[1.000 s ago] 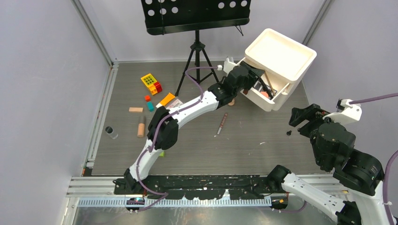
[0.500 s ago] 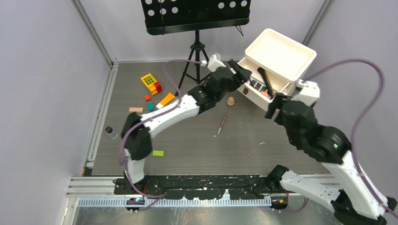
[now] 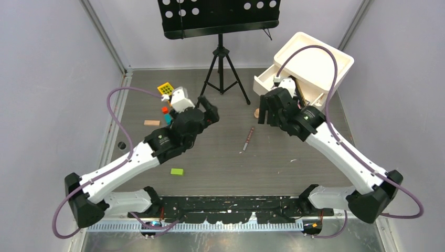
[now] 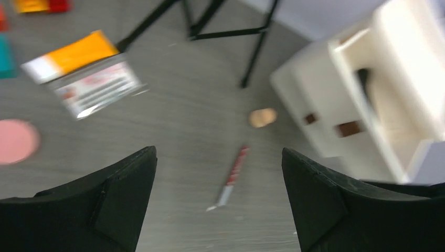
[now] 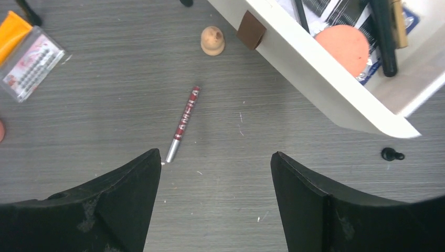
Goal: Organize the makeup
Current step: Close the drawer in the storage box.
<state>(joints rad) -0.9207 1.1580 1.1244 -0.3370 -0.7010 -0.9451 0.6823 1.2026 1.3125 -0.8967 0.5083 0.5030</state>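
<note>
A red and silver pencil (image 3: 248, 138) lies on the grey table between my two arms; it also shows in the left wrist view (image 4: 231, 176) and the right wrist view (image 5: 183, 123). My left gripper (image 3: 209, 108) (image 4: 219, 152) is open and empty, to the left of the pencil. My right gripper (image 3: 268, 117) (image 5: 215, 154) is open and empty, just right of the pencil, in front of the white drawer box (image 3: 309, 68). Its open drawer (image 5: 315, 68) holds a pink round compact (image 5: 343, 44) and a black brush (image 5: 383, 31). Another pink compact (image 4: 16, 140) and a clear palette case (image 4: 97, 89) lie on the table.
A small tan knob (image 5: 212, 40) lies by the drawer front. A music stand tripod (image 3: 223, 68) stands at the back. Toy blocks lie at the left: yellow (image 3: 166, 88), wooden (image 3: 152, 123), green (image 3: 177, 171). A small black piece (image 5: 392, 154) lies right of the drawer.
My left arm has drawn back from the drawer box to the left middle of the table. My right arm has swung in from the right to the drawer front.
</note>
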